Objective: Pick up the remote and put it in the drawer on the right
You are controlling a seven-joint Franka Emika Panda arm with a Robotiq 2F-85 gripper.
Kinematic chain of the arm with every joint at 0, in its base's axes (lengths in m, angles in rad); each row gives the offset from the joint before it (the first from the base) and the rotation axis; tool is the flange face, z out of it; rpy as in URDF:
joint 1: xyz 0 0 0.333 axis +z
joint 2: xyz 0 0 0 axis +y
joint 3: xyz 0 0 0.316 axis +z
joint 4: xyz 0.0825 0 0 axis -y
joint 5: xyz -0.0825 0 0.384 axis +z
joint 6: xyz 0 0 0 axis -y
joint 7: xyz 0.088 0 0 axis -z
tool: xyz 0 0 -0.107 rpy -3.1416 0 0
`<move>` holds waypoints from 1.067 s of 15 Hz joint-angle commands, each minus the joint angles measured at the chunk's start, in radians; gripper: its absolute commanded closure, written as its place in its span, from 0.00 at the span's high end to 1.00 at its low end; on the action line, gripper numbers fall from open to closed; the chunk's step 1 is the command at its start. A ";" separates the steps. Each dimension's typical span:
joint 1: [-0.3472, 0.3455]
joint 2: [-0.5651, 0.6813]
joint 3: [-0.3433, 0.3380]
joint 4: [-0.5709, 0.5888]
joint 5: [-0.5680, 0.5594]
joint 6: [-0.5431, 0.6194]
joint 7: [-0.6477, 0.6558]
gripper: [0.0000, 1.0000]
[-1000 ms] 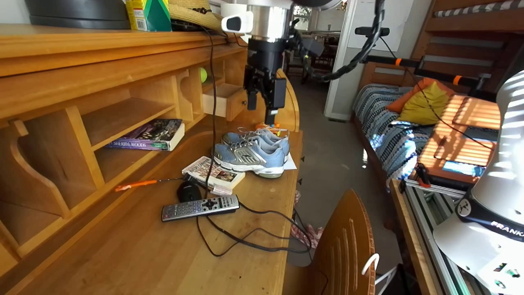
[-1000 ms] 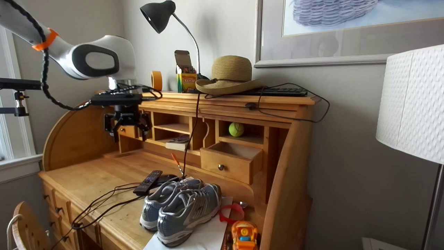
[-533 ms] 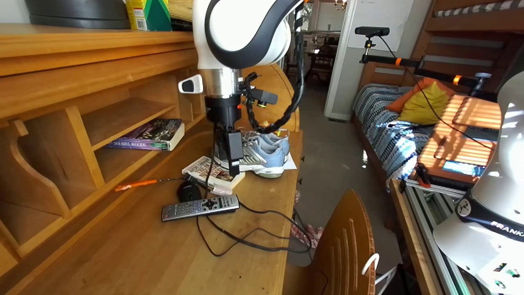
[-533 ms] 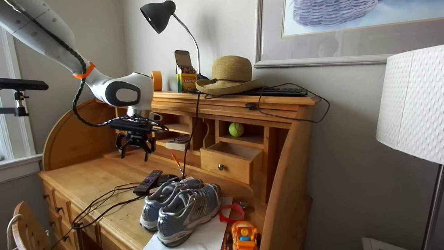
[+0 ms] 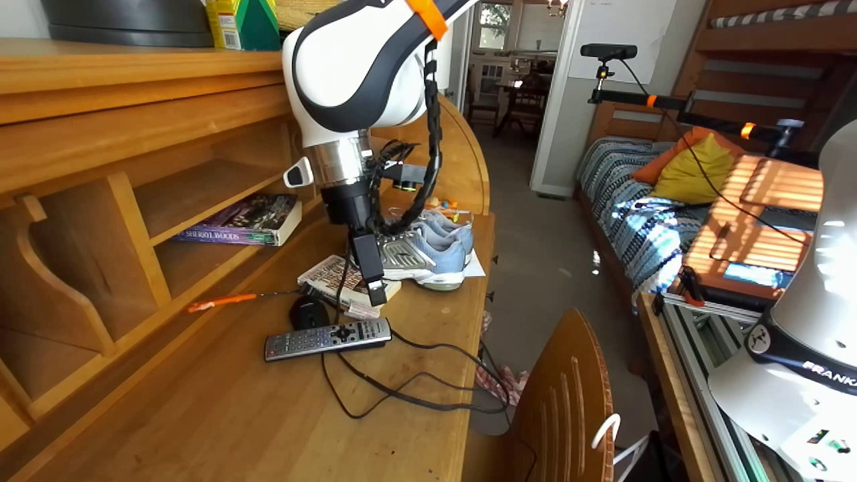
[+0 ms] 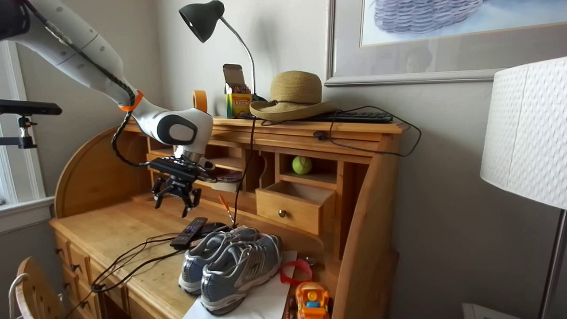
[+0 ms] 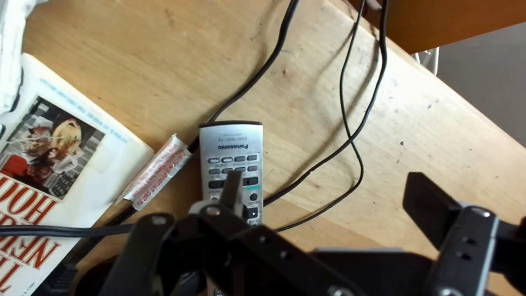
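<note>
Has lowered and tilted the end effector (image 6: 171, 210) since a second ago, spread wide near the remote (image 5: 328, 339); has left it unmoved on the table (image 5: 234, 408), over dark cords (image 7: 283, 33).

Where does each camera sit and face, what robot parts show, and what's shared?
An exterior view: from the desk end with shoes, facing the cubbies obliquely; arm, claw.
An exterior view: opposite end, looking lengthwise; arm, claw, base.
Wrist view: on the arm, facing down at the remote; claw.
Both exterior views share arm, claw, remote, shoes.
</note>
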 commanded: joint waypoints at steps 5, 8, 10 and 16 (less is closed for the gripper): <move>0.009 0.094 0.023 0.026 -0.005 0.167 0.237 1.00; 0.028 0.139 0.012 0.028 -0.044 0.256 0.310 1.00; 0.053 0.160 -0.012 0.033 -0.103 0.268 0.368 1.00; 0.071 0.215 -0.027 0.072 -0.277 0.187 0.342 1.00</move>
